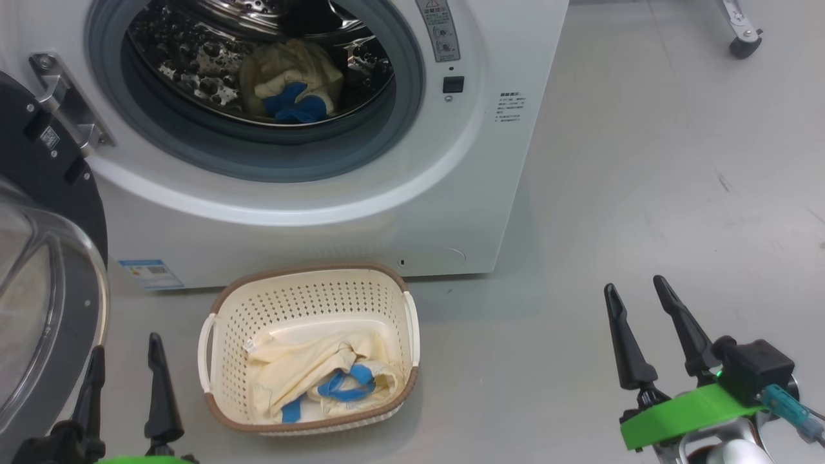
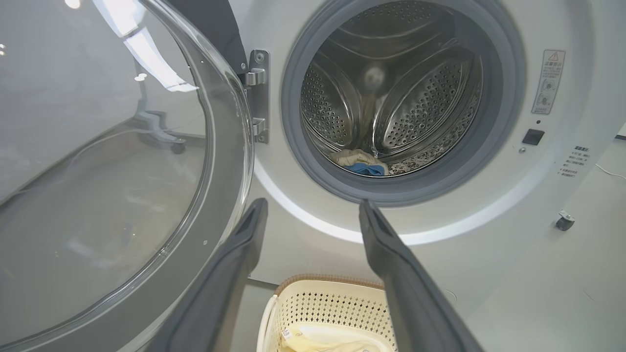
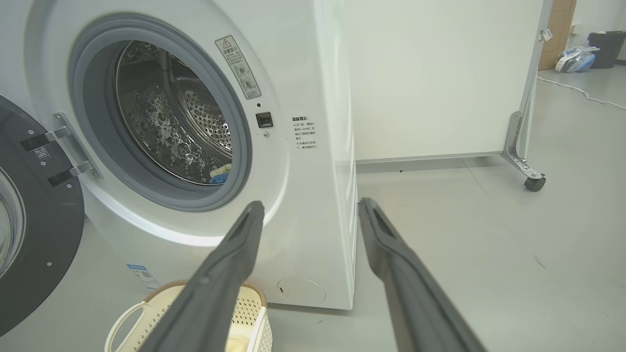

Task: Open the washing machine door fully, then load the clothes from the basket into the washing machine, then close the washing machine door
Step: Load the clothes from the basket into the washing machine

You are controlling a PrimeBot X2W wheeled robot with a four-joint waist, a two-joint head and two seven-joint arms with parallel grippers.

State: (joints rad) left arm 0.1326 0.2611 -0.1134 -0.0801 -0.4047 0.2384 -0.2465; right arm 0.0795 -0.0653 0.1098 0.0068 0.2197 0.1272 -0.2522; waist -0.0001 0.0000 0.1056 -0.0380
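The white washing machine (image 1: 387, 212) stands with its round door (image 1: 45, 283) swung wide to the left; the same door (image 2: 107, 161) fills the left of the left wrist view. In the steel drum lie pale yellow and blue clothes (image 1: 293, 80). In front of the machine the cream basket (image 1: 309, 287) sits on the floor with more yellow and blue clothes (image 1: 322, 377) inside. My left gripper (image 1: 126, 357) is open, left of the basket and beside the door. Well to the right of the basket, my right gripper (image 1: 638, 293) is open over bare floor. Both hold nothing.
Grey floor (image 1: 644, 161) stretches to the right of the machine. A white panel on a castor (image 3: 533, 182) stands behind and to the right. The door hinge (image 1: 64, 103) juts out at the machine's left.
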